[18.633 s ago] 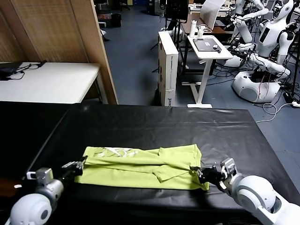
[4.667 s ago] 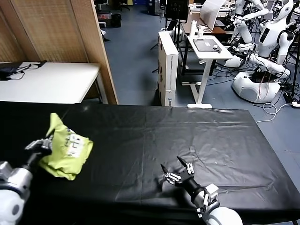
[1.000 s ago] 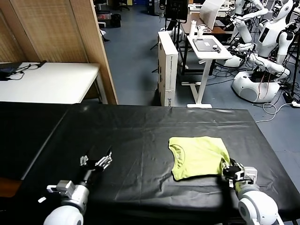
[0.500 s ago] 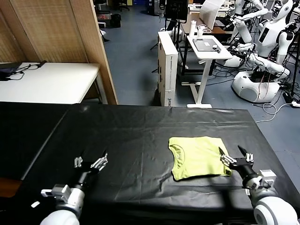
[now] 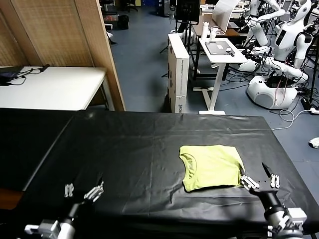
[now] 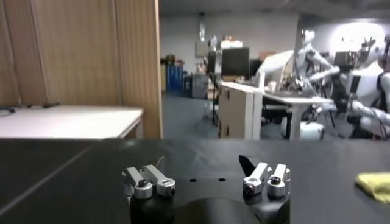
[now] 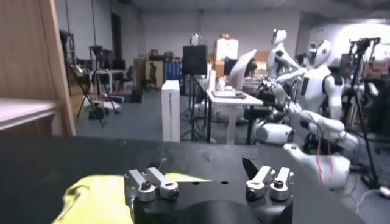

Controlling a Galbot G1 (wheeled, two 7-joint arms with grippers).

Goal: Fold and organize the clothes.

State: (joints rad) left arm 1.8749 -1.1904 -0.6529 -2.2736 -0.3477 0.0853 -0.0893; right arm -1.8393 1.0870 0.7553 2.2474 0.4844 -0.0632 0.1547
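Nearest, at the front edge of the black table (image 5: 144,139): left gripper (image 5: 83,190), fingers spread wide, holding nothing, raised well above the table. Same wide stance in the left wrist view (image 6: 207,181), both finger pairs apart with bare black table between them.

At the other front corner: right gripper (image 5: 259,178), also spread wide and empty, its left fingertip high above the table, not touching the shirt. Confirmed in the right wrist view (image 7: 208,181), fingers apart.

Just ahead and to the left of the right gripper: yellow-green T-shirt (image 5: 211,166), folded into a compact rectangle, lying flat on the table, collar toward the left gripper's side. Well apart from the left gripper, off to its right, seen as a yellow sliver (image 6: 375,184) in the left wrist view; close before the right gripper's fingers (image 7: 103,193) in the right wrist view.

Farther off, beyond the table: white desk (image 5: 50,87), wooden panels (image 5: 60,35), white robots (image 5: 284,45).
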